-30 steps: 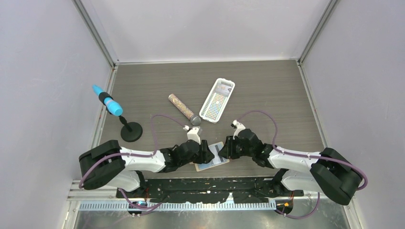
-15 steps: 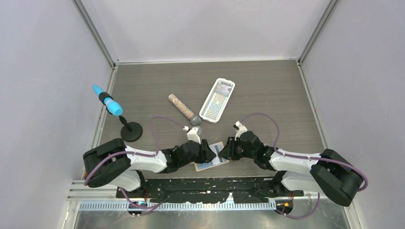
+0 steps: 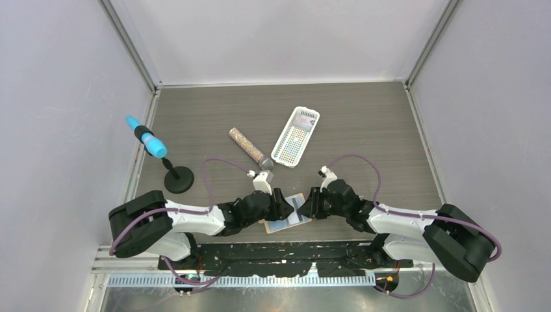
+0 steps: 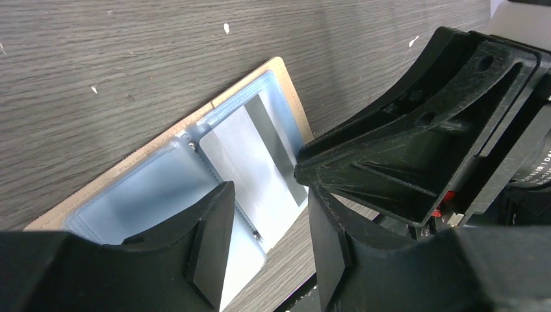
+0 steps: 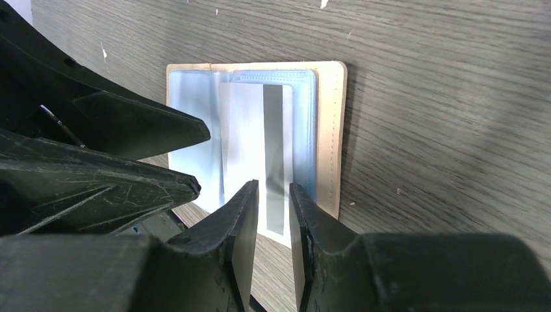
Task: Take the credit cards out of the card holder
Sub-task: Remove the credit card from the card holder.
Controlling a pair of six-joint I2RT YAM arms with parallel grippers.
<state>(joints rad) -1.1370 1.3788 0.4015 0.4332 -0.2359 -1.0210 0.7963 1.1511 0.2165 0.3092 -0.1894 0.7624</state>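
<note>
The tan card holder lies open and flat near the table's front edge, its bluish-grey pockets up; it also shows in the left wrist view and the right wrist view. A pale credit card with a dark stripe sits in the right-hand pocket, and its near end sticks out past the holder's edge; the same card shows in the left wrist view. My left gripper is open over the holder's left half. My right gripper hovers at the card's protruding end, jaws a narrow gap apart, holding nothing.
A glittery tube and a white slotted basket lie behind the holder. A blue-tipped tool on a black round stand stands at the left. The two grippers are close together, nearly touching over the holder.
The right gripper has barely moved, still at the card's end. The left gripper and the holder have barely moved.
</note>
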